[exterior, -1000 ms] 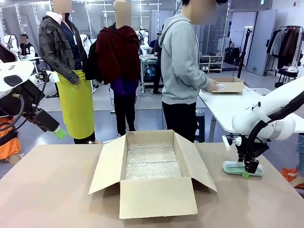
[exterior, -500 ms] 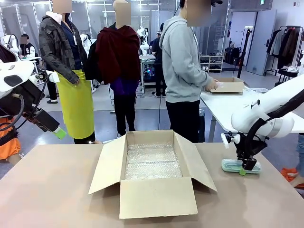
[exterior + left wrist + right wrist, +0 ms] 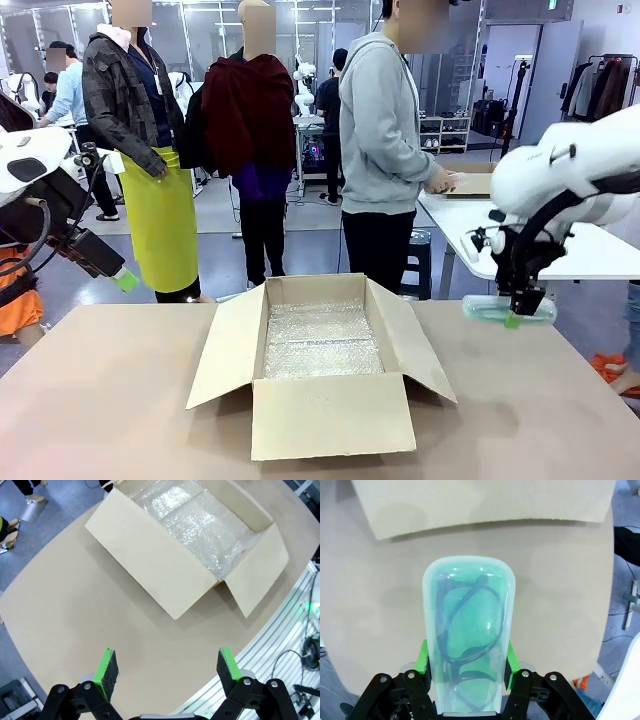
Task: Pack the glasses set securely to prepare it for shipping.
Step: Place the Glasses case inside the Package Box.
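the mint-green case (image 3: 505, 310) is hanging above the table (image 3: 120, 400), right of the open box (image 3: 330, 410). your right gripper (image 3: 466, 664) is pinching it across its width near its middle; your left gripper (image 3: 167, 667) is hovering with jaws spread, empty.

One glasses case (image 3: 485, 308), one open box (image 3: 330, 415), one bubble-wrap sheet (image 3: 322, 340)

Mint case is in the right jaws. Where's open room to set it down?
Inside the cardboard box, the bubble wrap floor is bare. On the table, wide free patches lie left of the box and right of it, below the held mint-green case. The strip between the box front and the near edge is narrow.
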Robot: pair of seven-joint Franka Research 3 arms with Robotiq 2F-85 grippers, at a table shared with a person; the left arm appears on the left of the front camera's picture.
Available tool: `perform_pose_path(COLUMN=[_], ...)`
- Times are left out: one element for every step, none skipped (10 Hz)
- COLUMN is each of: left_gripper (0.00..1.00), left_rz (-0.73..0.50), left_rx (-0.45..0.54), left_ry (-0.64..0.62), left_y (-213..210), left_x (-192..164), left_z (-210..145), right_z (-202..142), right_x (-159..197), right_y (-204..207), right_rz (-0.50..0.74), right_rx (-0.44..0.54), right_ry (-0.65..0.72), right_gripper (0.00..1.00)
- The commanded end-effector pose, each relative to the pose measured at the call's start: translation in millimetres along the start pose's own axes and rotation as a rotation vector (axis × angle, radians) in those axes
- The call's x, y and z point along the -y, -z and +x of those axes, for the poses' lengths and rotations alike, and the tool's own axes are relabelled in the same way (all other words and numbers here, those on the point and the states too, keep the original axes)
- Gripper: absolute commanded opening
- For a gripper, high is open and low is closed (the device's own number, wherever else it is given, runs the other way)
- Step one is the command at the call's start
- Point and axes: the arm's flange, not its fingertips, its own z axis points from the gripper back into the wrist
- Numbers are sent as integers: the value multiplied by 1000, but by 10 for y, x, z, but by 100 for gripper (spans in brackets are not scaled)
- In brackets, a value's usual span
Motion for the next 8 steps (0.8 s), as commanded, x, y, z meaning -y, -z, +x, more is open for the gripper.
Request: perform_pose_path(left_gripper=[100, 100, 100, 100, 100, 100, 100, 100], left_rz=[-8, -8, -8, -8, -8, -8, -8, -8], left_rx=[22, 22, 22, 22, 22, 22, 22, 22], left_ry=[9, 9, 9, 9, 9, 9, 9, 9], left_y=[-8, -8, -8, -8, -8, -8, -8, -8], left_x=[-17, -17, -17, -17, -17, -17, -17, -17], left_z=[15, 15, 15, 15, 15, 15, 15, 15], right_z=[89, 118, 136, 132, 136, 136, 136, 136], right_x=[-86, -111, -128, -169, -102, -102, -102, -102], right_y=[-69, -84, -95, -112, -181, -181, -181, -181], right_rz=[-7, -28, -36, -54, -18, -18, -18, -18], right_rx=[-10, -15, -12, 26, 3, 3, 3, 3], right_ry=[21, 30, 31, 72, 6, 6, 6, 6], right_gripper=[35, 35, 35, 35, 35, 35, 35, 35])
